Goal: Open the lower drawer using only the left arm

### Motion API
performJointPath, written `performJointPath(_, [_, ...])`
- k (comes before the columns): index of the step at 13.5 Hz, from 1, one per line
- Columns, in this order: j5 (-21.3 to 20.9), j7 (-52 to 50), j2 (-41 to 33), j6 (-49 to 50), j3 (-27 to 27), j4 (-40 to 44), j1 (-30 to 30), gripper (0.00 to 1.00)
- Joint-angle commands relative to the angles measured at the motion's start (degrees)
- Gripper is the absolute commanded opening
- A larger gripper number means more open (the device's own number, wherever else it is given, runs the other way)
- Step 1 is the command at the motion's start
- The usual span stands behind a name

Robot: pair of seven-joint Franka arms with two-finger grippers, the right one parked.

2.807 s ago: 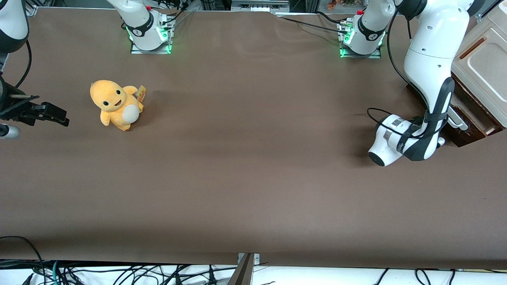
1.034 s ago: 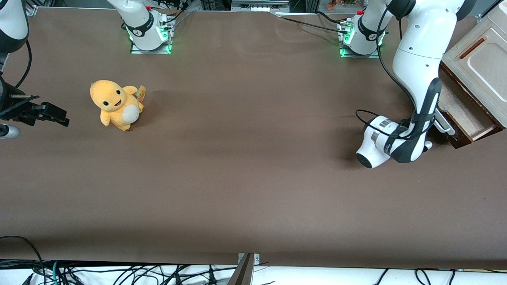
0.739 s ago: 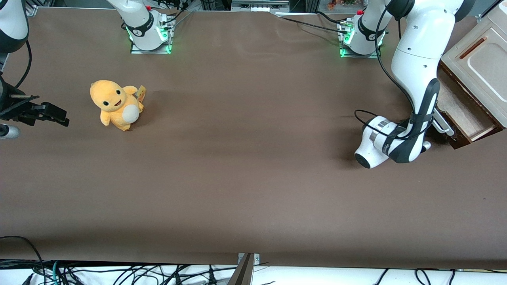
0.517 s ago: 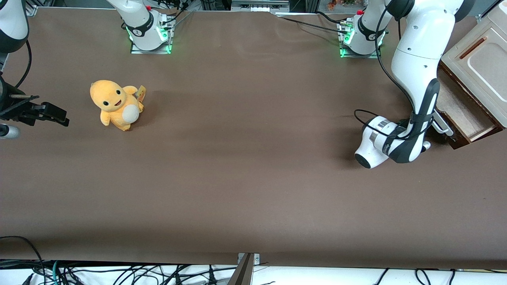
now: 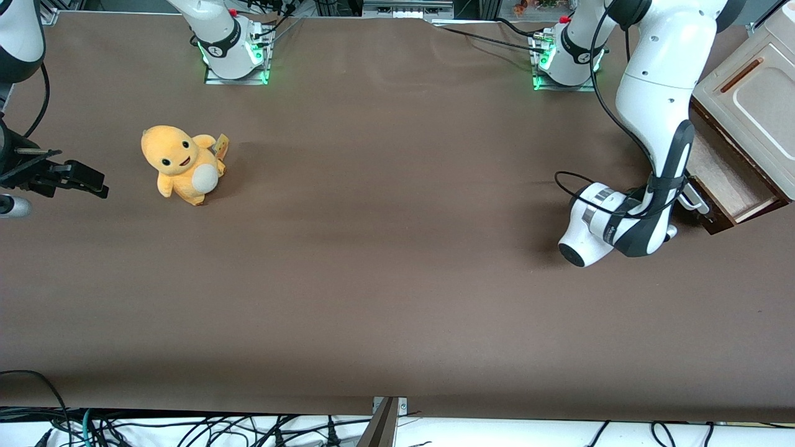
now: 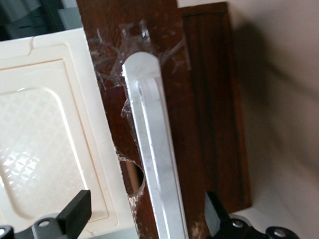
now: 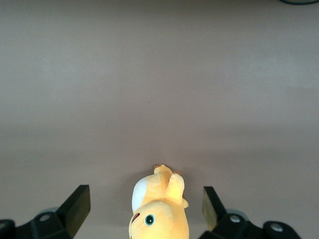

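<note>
The lower drawer point(image 5: 723, 174) stands pulled out of the cabinet at the working arm's end of the table, and its pale plywood floor shows. In the wrist view, the silver bar handle point(image 6: 154, 164) runs along its dark brown front point(image 6: 199, 99). The left arm point(image 5: 658, 93) reaches down in front of the drawer and covers most of the handle point(image 5: 694, 202). My gripper point(image 6: 147, 215) is open. The handle lies between its two black fingers point(image 6: 75, 215), with a gap on each side.
The cream panel point(image 5: 754, 93) with the orange-brown slot tops the cabinet above the drawer. A yellow plush toy point(image 5: 180, 164) sits toward the parked arm's end. Two green-lit arm bases point(image 5: 233, 53) stand at the table's back edge.
The drawer has slid out toward the parked arm's end, baring its pale floor, and the cabinet stayed where it was. In the last half second the wrist has edged slightly back toward the drawer.
</note>
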State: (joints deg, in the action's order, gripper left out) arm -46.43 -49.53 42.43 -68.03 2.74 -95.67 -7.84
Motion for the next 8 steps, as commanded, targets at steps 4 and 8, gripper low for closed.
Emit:
performJointPath(4, [12.57, 11.8, -12.88, -8.52, 0.42, 0.04, 1.6, 1.0])
performJointPath(8, [23.21, 23.76, -16.31, -7.03, 1.39, 6.36, 1.25, 1.0])
